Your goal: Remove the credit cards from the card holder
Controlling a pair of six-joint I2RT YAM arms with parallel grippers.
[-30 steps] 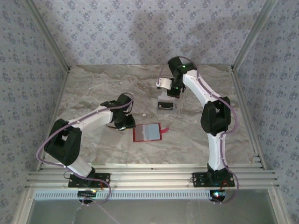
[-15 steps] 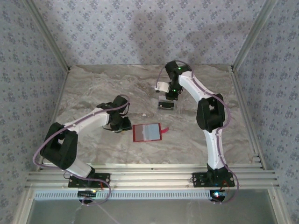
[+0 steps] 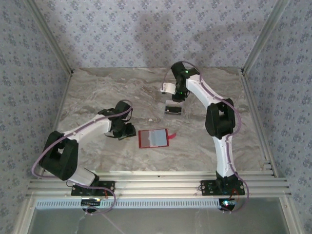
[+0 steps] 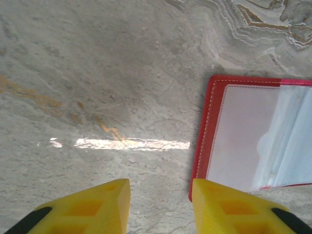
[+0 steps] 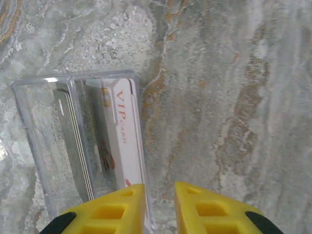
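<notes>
Left gripper (image 4: 160, 189) spread, empty, one finger over corner of wallet (image 4: 253, 141). Wallet lies open mid-surface. Right gripper (image 5: 160, 194) slightly parted, empty, above rim of clear box (image 5: 34, 126). Cards (image 5: 124, 139) inside box, nearer far edge.

Risk: descent clips rim and spills cards; left finger shoves wallet.

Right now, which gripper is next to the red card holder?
The left gripper, at the card holder's edge; the right gripper is by the clear box.
</notes>
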